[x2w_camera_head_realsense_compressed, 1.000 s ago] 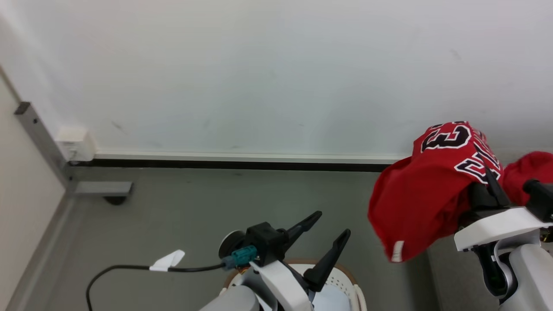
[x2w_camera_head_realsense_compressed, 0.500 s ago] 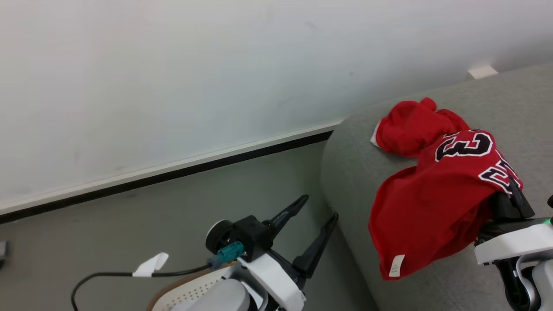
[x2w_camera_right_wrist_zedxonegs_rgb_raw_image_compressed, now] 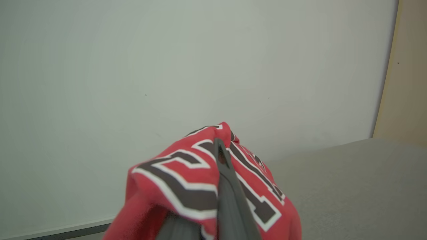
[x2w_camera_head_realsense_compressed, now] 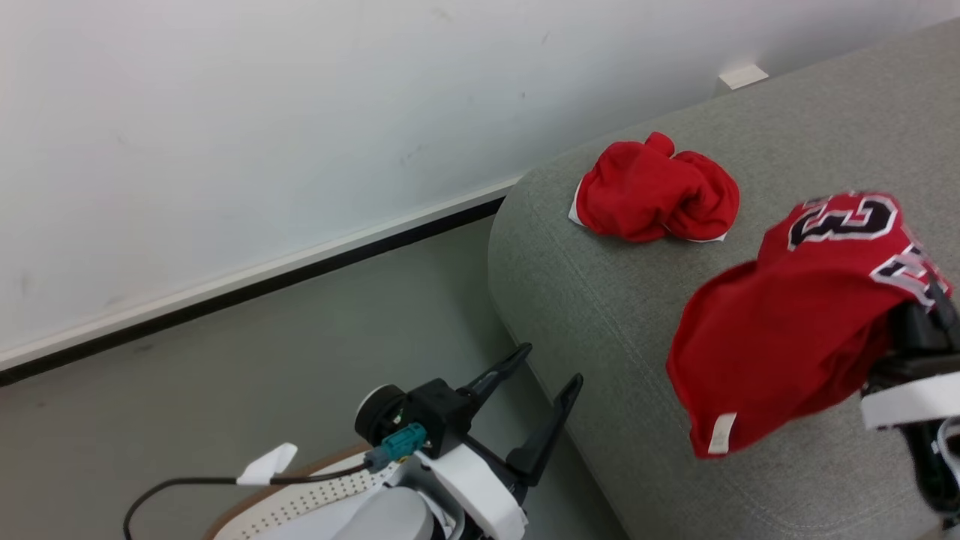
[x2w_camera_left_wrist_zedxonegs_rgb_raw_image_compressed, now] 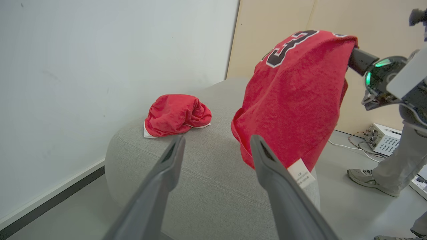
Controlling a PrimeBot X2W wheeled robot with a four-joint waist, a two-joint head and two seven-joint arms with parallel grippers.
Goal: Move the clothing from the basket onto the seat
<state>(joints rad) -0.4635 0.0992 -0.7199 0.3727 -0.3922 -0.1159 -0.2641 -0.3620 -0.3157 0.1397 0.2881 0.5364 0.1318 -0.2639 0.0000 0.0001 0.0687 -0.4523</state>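
Right claw clamped shut on the red jersey, which hung draped from it over the grey seat. Left claw stood wide open and empty, just beside the seat's edge and near the basket. Plain red garment lay crumpled on the seat, apart from the jersey, toward the wall.
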